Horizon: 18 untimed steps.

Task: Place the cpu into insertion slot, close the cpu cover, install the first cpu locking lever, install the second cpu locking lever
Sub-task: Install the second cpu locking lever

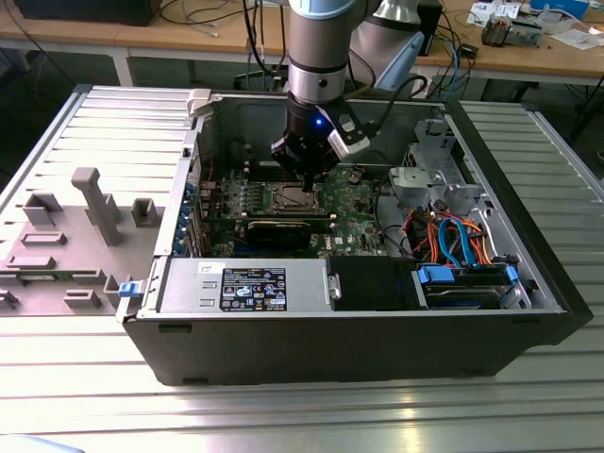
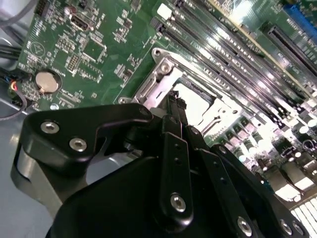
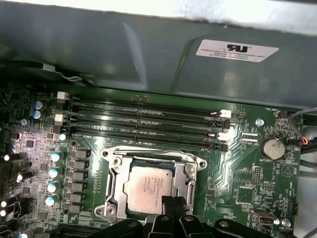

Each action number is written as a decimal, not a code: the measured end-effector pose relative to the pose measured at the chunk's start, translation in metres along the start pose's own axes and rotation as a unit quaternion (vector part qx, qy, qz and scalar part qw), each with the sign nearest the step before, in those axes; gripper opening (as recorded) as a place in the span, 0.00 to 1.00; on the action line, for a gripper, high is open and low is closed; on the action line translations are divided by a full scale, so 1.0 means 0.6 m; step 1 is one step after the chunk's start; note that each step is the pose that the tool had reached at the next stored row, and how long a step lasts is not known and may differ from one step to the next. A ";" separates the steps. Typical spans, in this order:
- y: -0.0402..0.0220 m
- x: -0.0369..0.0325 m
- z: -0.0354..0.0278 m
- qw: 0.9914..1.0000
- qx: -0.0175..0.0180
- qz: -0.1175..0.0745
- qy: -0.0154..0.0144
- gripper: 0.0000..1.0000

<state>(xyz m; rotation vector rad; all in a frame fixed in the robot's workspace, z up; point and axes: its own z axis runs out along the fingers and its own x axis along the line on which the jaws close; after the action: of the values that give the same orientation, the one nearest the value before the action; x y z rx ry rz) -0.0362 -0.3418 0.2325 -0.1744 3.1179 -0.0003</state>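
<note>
The cpu lies flat in the insertion slot on the green board, its silvery top facing up. The cpu cover lies down around it as a metal frame, and the chip shows through its cut-out. In the second wrist view the cpu and the cpu cover sit just beyond my fingertips. My gripper is shut with nothing held, its black tips low at the socket's edge. In the exterior view the gripper hangs straight down over the socket. In the second wrist view the gripper narrows to one point.
Long black memory slots run beside the socket, toward the grey case wall. A coin battery sits on the board. The power supply, a drive bay with blue parts and loose cables fill the case front. A grey fixture stands outside it.
</note>
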 end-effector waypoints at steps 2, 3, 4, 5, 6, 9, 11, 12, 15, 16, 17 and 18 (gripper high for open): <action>-0.002 0.000 -0.008 1.000 0.000 0.000 0.000 0.11; -0.003 0.000 -0.011 1.000 0.000 0.000 0.000 0.11; -0.003 0.000 -0.015 1.000 0.000 0.000 0.000 0.11; -0.004 0.000 -0.018 1.000 0.000 0.000 0.000 0.11; -0.006 0.000 -0.019 1.000 0.000 0.000 0.000 0.11; -0.018 0.002 -0.020 1.000 -0.001 0.000 0.001 0.11; -0.026 0.003 -0.020 1.000 -0.003 0.000 0.001 0.11; -0.028 0.003 -0.020 1.000 -0.004 0.000 0.001 0.11; -0.030 0.003 -0.020 1.000 -0.012 0.000 0.009 0.11; -0.030 0.003 -0.020 1.000 -0.015 0.000 0.012 0.11; -0.031 0.003 -0.020 1.000 -0.019 0.001 0.016 0.11; -0.032 0.003 -0.020 1.000 -0.020 0.001 0.017 0.11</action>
<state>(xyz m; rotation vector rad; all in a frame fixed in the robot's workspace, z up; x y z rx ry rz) -0.0363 -0.3612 0.2445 -0.1753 3.1545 0.0605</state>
